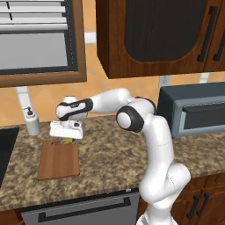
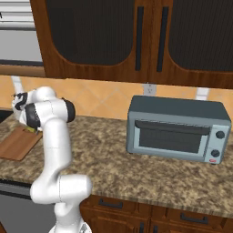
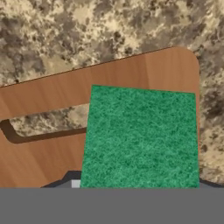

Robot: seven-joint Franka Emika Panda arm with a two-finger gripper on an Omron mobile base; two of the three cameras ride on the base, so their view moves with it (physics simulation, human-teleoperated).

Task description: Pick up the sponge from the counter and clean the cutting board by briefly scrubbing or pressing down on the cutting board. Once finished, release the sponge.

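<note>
In the hand view the sponge (image 3: 140, 135) shows its green top close up between the finger tips, over the slot-handle end of the reddish-brown cutting board (image 3: 43, 94). My gripper (image 1: 66, 137) points down at the far end of the cutting board (image 1: 58, 160) and is shut on the sponge (image 1: 67, 140), of which a small yellow-green bit shows under the hand. I cannot tell whether the sponge touches the board. From the right base view the cutting board (image 2: 18, 143) lies at the left on the speckled counter (image 2: 109, 154), partly behind the arm.
A white soap dispenser (image 1: 31, 122) stands just behind the board on the left. A grey toaster oven (image 1: 193, 110) sits on the counter to the right. A dark recess (image 1: 4, 151) lies at the far left, and wall cabinets hang overhead.
</note>
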